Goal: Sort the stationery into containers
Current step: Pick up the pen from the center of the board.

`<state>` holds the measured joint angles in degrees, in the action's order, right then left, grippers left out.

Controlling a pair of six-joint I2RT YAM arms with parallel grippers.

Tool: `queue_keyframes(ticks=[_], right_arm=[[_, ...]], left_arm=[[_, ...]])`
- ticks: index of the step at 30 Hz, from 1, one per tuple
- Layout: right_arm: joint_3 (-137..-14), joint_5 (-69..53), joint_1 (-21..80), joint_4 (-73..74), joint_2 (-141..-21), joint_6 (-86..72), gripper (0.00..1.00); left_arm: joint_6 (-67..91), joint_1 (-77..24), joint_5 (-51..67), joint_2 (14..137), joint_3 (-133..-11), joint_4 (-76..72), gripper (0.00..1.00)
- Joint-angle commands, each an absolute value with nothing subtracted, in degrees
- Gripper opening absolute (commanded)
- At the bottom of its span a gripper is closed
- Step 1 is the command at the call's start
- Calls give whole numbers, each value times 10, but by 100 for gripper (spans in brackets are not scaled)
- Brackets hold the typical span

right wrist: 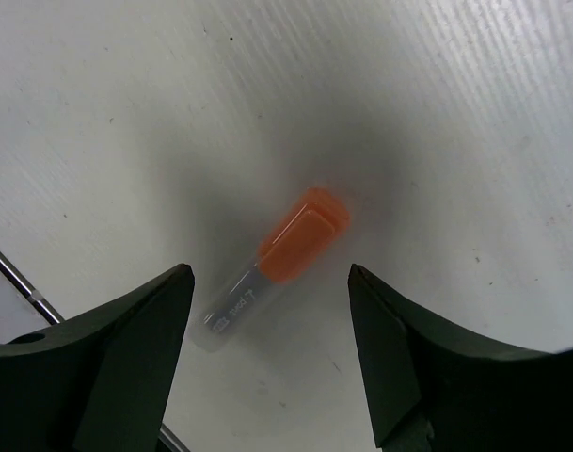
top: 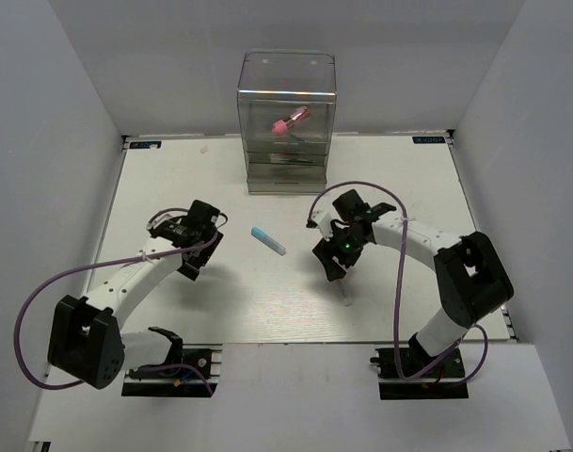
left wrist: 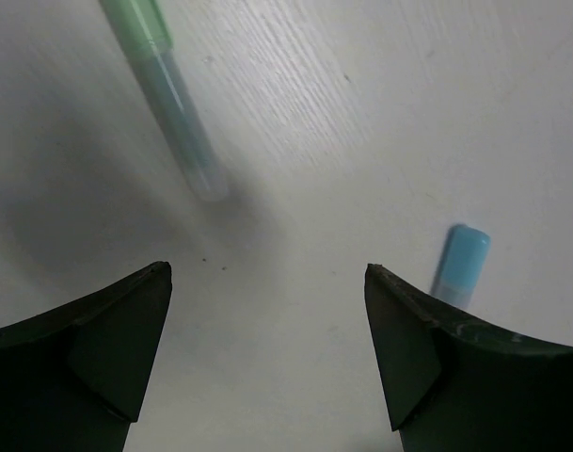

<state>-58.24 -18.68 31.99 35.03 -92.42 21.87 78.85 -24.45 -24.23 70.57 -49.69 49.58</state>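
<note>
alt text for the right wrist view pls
An orange-tipped clear pen lies on the white table, between the open jaws of the right gripper hovering above it. A thin dark strip along the table's edge crosses the lower left corner.

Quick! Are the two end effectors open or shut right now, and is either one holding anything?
Left end effector: open, holding nothing.
Right end effector: open, holding nothing; the orange-tipped pen lies loose below it.

Left gripper spread, mint-green pen, blue-capped marker
</note>
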Motion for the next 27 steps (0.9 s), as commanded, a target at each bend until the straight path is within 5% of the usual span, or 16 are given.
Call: queue_keyframes(ticks=[1,10,13,21,27], right_arm=[[-574,-144,337,371,-930,185,73],[-535,-70,384,383,-979,149,68],[-524,-66,389,370,-973,145,57],[-571,-68,383,324,-955,234,1],[-717,-92,375,224,-960,350,0]], left_arm=[[829,-220,-260,703,-488,527,93],[792,-135,-234,759,-502,501,99],[780,-109,-220,799,-514,488,99],[744,-65,-185,866,-533,477,99],[733,-47,-174,894,-539,477,91]])
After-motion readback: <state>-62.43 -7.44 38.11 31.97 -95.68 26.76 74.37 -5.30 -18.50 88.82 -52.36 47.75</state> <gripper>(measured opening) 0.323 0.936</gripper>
